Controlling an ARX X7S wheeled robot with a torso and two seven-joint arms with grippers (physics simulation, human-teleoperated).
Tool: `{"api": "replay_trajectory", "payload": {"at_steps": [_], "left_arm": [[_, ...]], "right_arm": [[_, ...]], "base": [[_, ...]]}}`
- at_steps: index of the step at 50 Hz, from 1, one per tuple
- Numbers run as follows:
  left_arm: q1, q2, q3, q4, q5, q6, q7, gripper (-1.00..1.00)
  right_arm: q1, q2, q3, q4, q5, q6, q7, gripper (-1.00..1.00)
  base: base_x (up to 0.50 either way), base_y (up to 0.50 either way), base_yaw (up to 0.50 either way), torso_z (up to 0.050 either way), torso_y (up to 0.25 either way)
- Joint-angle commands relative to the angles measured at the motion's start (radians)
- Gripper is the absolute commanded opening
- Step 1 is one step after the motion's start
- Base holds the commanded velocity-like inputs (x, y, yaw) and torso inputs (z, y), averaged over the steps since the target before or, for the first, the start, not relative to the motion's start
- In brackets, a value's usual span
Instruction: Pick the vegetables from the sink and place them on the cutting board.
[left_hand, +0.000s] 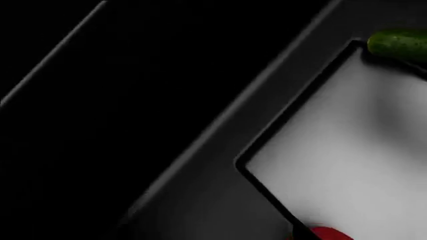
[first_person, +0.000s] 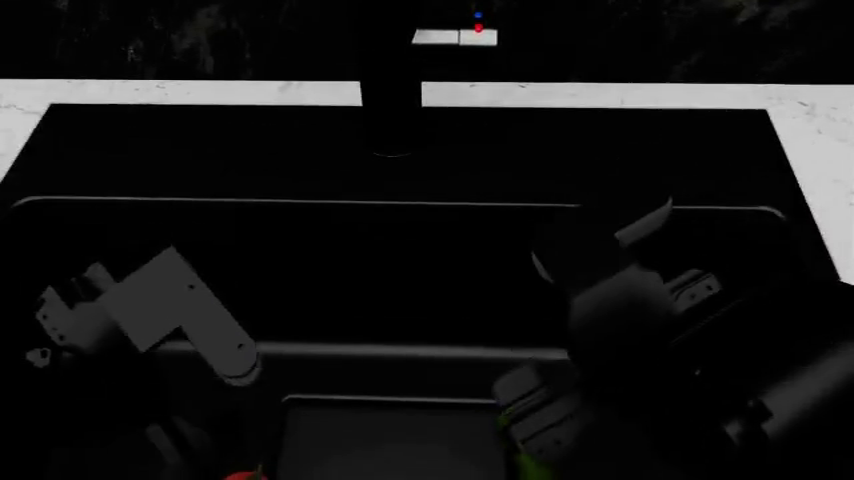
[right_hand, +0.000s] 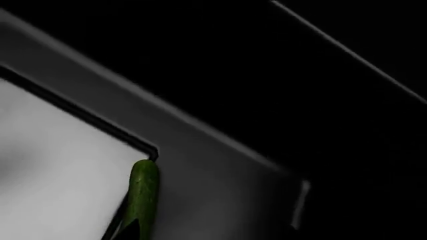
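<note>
Cucumber (right_hand: 143, 197) sits nearest, along the edge of the sink's (first_person: 400, 203) pale recessed floor panel by one of its corners, partly up on the dark sloped rim. Left wrist view catches its other end (left_hand: 399, 44) at that same panel corner. In the head view only a green sliver (first_person: 531, 462) shows under the right arm.

Tomato (left_hand: 328, 233) is a red sliver at the panel's edge near its next corner; head view shows it as a red dot (first_person: 240, 474) at the near edge of the basin, below the left arm. Well apart from the cucumber.

Right gripper (first_person: 534, 415) hangs just above the cucumber. Left gripper is low over the tomato side, but it's lost in the dark. Fingers don't show in any view, so can't tell how far open either is or whether anything is held. Both vegetables look to be resting free in the sink.

My read: grasp not started. For the cucumber, line the fingers across its short axis and come straight down at mid-length; it's half on the slope, so an end grip will likely roll it.

Beyond that: black basin walls with thin grey edge lines, dark faucet (first_person: 391, 110) at the far rim, white marble tabletop (first_person: 174, 93) behind. Cutting board isn't in view. Room past that is dark.
</note>
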Motion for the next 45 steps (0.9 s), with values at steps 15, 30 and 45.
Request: {"api": "replay_trajectory", "payload": {"at_steps": [15, 30, 45], "left_arm": [[0.015, -0.059, 0.169, 0.078, -0.105, -0.032, 0.149, 1.0], [0.064, -0.018, 0.201, -0.112, -0.07, 0.109, 0.147, 1.0], [0.119, 0.007, 0.241, -0.211, -0.047, 0.185, 0.134, 1.0]], "right_arm": [[0.023, 0.021, -0.087, 0.049, 0.15, -0.014, 0.067, 1.0], [0.026, 0.017, -0.156, 0.08, 0.145, -0.06, 0.054, 1.0], [0.023, 0.021, -0.196, 0.098, 0.136, -0.102, 0.032, 1.0]], "base": [[0.01, 0.0, 0.0, 0.0, 0.0], [0.01, 0.0, 0.0, 0.0, 0.0], [0.01, 0.0, 0.0, -0.003, 0.0]]}}
